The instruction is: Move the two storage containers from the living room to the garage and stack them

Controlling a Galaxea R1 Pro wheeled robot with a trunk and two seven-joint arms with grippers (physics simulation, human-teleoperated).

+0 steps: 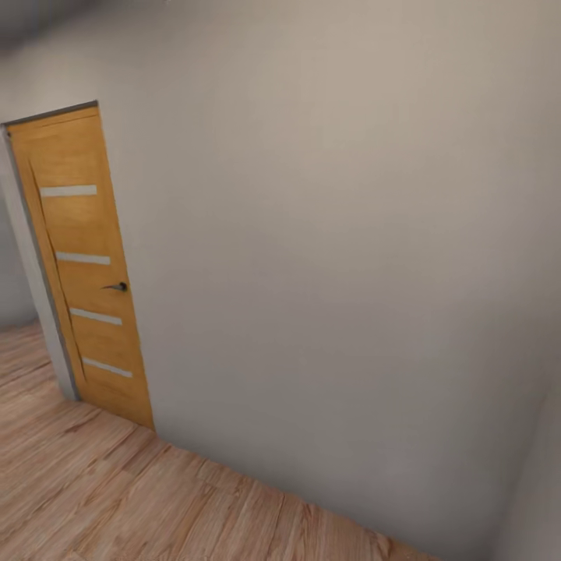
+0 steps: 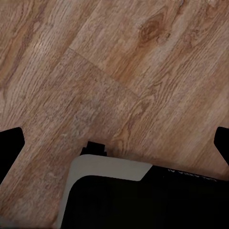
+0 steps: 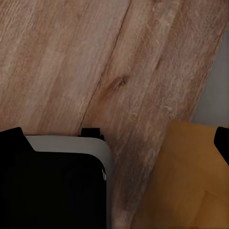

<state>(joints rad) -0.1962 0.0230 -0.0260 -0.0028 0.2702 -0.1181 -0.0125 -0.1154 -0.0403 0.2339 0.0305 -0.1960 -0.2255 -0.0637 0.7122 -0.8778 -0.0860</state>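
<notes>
a galaxea r1 pro in transit through a house, facing a broad plain pale-grey wall (image 1: 335,257) that runs back on a slant to an orange-brown wooden door (image 1: 82,265) with four pale horizontal slats and a small dark lever handle (image 1: 117,287); the door looks closed in its grey frame. light wood plank floor (image 1: 117,499) runs along the foot of the wall, oak-grained with a dark knot (image 2: 151,29) under the left arm, and its boards look flat and bare where they can be seen. the step in hand appears to be driving between rooms, with neither orange-red storage container nor the grey concrete of the garage in front of the robot, so the task's bins are somewhere out of these views and their place cannot be told. to do this leg well, the base would likely need to turn off the blank wall toward the doorway or open floor, keeping both arms tucked so nothing clips the frame. both wrist cameras look straight down at planks and at the robot's own grey-edged black base (image 2: 143,200). the left gripper (image 2: 114,143) shows its dark fingertips (image 2: 10,143) far apart at the view's edges, nothing between them; the right gripper (image 3: 114,138) is likewise spread wide and empty, with an orange-yellow surface (image 3: 186,176) beneath it that cannot be identified.
</notes>
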